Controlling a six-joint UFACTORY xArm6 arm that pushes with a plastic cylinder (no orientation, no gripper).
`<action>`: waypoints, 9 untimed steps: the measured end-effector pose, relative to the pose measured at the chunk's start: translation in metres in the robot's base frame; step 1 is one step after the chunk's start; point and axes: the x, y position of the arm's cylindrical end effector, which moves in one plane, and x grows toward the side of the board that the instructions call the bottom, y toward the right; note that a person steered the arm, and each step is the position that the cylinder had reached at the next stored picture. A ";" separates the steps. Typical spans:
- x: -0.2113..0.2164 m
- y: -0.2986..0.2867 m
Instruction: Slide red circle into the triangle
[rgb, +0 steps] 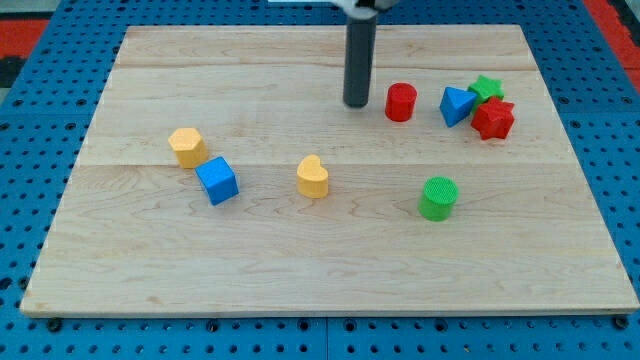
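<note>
The red circle (400, 102) is a small red cylinder at the upper right of the wooden board. The blue triangle (457, 105) lies a short gap to its right. My tip (356, 103) rests on the board just left of the red circle, a small gap away, with the dark rod rising to the view's top. The red circle sits between my tip and the blue triangle, roughly in one line.
A green star (487, 88) and a red star-like block (493, 119) touch the triangle's right side. A green cylinder (438, 198), yellow heart (313, 177), blue cube (217, 181) and yellow hexagon (187, 147) lie lower down. The board (150, 270) has blue pegboard around it.
</note>
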 end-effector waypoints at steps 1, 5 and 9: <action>0.035 0.031; -0.033 0.068; -0.093 0.076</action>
